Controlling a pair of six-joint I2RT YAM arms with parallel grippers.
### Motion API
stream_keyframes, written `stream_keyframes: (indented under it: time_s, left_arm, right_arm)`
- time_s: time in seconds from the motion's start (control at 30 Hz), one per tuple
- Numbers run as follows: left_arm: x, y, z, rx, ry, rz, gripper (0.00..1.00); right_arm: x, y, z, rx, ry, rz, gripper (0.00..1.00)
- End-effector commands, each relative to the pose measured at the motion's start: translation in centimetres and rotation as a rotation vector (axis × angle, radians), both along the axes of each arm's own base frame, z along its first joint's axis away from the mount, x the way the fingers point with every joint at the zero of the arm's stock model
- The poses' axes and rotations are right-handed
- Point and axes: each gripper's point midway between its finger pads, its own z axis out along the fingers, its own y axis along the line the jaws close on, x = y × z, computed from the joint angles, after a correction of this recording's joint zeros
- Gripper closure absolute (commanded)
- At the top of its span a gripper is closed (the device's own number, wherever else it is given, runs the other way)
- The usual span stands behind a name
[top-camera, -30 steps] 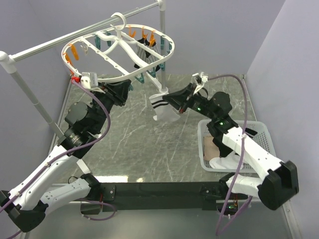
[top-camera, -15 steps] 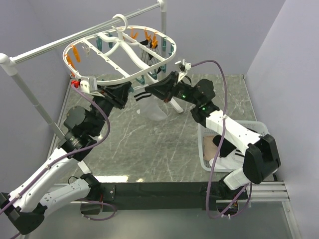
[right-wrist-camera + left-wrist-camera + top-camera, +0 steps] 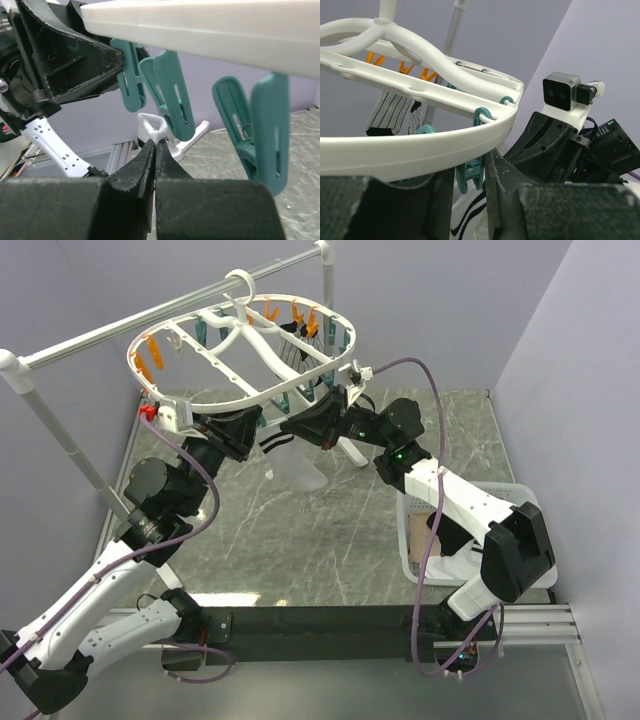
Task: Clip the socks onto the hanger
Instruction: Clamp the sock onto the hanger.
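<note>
Holding a white striped sock just under the near rim of the hanger, centre of the top view, the R gripper is clenched on its cuff while the L gripper pinches a teal clip, so next prob. means feeding cuff into clip, then L releasing.

Top external: high behind the arm bases, tilted down toward the far wall, wide enough for the whole table, the rail and the hanger. Left wrist: very close beside the hanger's near rim, angled up and across at the right arm's wrist camera. Right wrist: equally close under that rim, facing back toward the left arm; all three views share the rim and its teal clips.
</note>
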Motion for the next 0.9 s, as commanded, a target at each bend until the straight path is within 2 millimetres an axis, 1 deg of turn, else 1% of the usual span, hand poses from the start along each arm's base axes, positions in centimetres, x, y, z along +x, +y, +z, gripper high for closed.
stream_keyframes:
  time_s: [0.0,0.07,0.17,0.33,0.7,0.87]
  left_arm:
    - [-1.2,-0.3,1.7,-0.013,-0.081,-0.048,0.73]
    - [-1.4,-0.4,1.8,-0.017,-0.090,-0.060,0.73]
    - [-1.5,-0.7,1.8,-0.015,-0.094,-0.073,0.73]
    - [-1.4,-0.7,1.8,-0.010,-0.090,-0.073,0.73]
    - [-1.7,-0.7,1.8,-0.009,-0.095,-0.083,0.73]
    - [-1.8,-0.9,1.7,-0.002,-0.094,-0.089,0.73]
  right_arm:
    - [-2.0,0.0,3.5,0.066,-0.099,0.043,1.00]
    - [-2.4,0.2,3.6,0.068,-0.104,0.044,1.00]
    - [-2.1,0.4,3.6,0.065,-0.102,0.041,1.00]
    - [-2.3,0.6,4.3,0.080,-0.107,0.053,1.00]
    - [-1.7,1.1,4.3,0.076,-0.100,0.043,1.00]
    - [-1.5,1.1,4.6,0.087,-0.103,0.036,1.00]
